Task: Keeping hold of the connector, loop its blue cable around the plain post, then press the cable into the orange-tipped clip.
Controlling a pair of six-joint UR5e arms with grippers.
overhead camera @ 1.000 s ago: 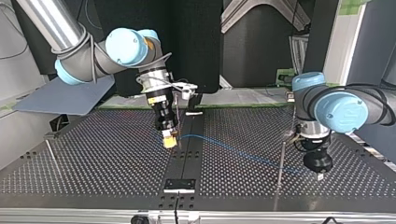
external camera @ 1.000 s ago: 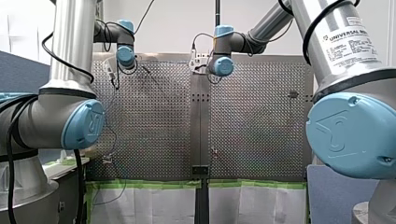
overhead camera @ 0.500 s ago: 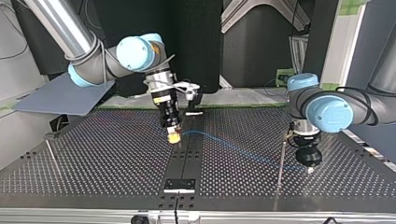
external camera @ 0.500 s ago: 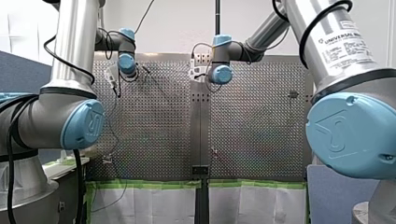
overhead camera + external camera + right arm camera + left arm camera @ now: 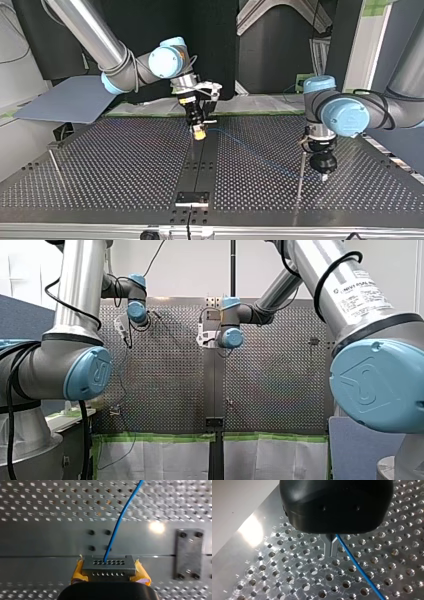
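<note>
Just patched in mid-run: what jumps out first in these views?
The blue cable jumps out: it rises from the grey connector clamped between my right gripper's yellow pads. In the top view it stretches over the perforated table from there towards my left gripper at the view's right.

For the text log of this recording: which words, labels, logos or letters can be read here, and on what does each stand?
"UNIVERSAL ROB...": white label on my right arm, front view; its smaller lines are too blurred.
"UR": embossed logo on my left arm's blue joint cap, front view, faint.
"I", "J", "K", "L": engraved along the table edge, left wrist view; further letters unclear.
</note>
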